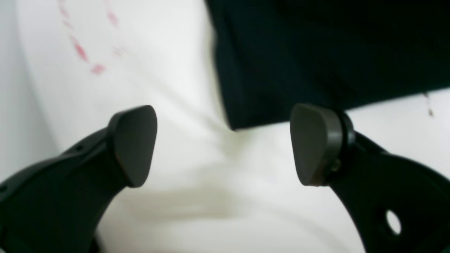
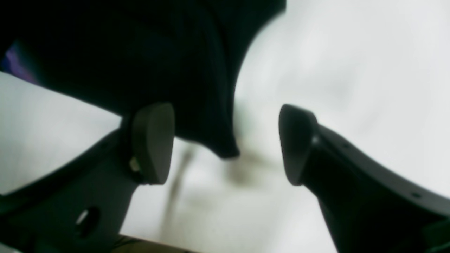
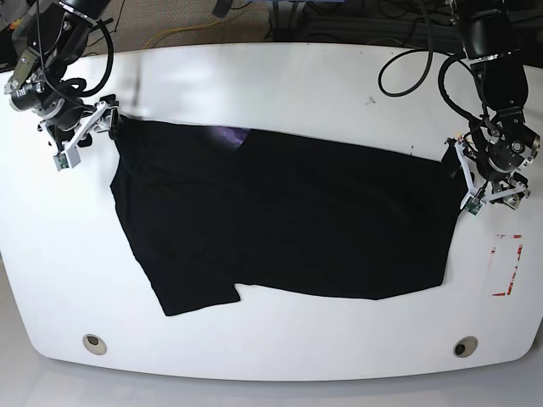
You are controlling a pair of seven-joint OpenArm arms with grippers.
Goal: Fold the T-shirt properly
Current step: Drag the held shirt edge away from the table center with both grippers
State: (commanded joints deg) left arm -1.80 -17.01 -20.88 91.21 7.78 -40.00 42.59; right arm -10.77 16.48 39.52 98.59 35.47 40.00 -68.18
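Clock places read on the base view, 12 at the far edge; near to far.

White surface (image 3: 271, 352), smooth and pale, rounded at its near corners. Two round grommets (image 3: 94, 344) (image 3: 465, 347) set in it, one at 7 o'clock, one at 5, each a light ring around a darker, partly shaded inside.

T-shirt (image 3: 284, 212): middle of the surface, spread broad and mostly flat. Black matt cloth, soft. Near edge uneven: a blunt lobe dropping towards 7 o'clock, a wider one towards 5, shallow dip between. Far edge runs fairly straight, sloping down to the 3 o'clock side. A small purple patch (image 3: 227, 136) lies along that far edge, at 11 o'clock; detail too small to read.

Red marks (image 3: 506, 264), thin and broken, roughly a tall box, between 3 and 4 o'clock, to the side of the cloth.

Left tool (image 1: 223, 146), at 3 o'clock: fingers wide apart, dark rounded pads, a cloth corner showing between them in its wrist view. Right tool (image 2: 226, 144), at 10 o'clock: also wide, a narrow folded-looking tip of cloth between the pads. Neither grips it.

Farther off, a thin black cable (image 3: 407, 91) loops between 1 and 2 o'clock, over the surface.
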